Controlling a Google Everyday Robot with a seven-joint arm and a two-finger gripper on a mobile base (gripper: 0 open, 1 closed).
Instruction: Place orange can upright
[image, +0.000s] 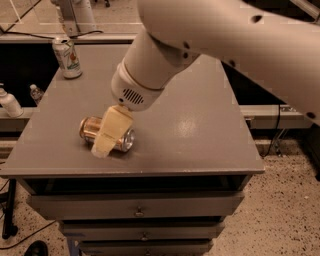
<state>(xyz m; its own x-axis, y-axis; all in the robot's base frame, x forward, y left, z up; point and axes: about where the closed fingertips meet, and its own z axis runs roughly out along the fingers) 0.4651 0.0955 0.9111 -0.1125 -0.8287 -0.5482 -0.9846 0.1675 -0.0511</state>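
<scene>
Gripper (106, 138) middle left of frame, covering orange can (90, 129) mid-body; open/closed: can't tell. Orange can lies on its side on table (200, 125). White can (67, 57) upright, upper left.

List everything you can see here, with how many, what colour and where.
orange can: one, shiny orange-gold, lying on its side near the table's front left.
white can: one, white with green and red marks, upright at the table's far left corner.
table: one, grey, centre of view.
drawers: at least two, grey, under the tabletop.
white bottle: one, white, past the table's left edge.
clear bottle: one, small, clear, beside the white bottle.
floor: speckled, pale, lower right.
arm: one, white, across the top from the upper right.
pincer: one, cream, low over the middle of the orange can.
</scene>
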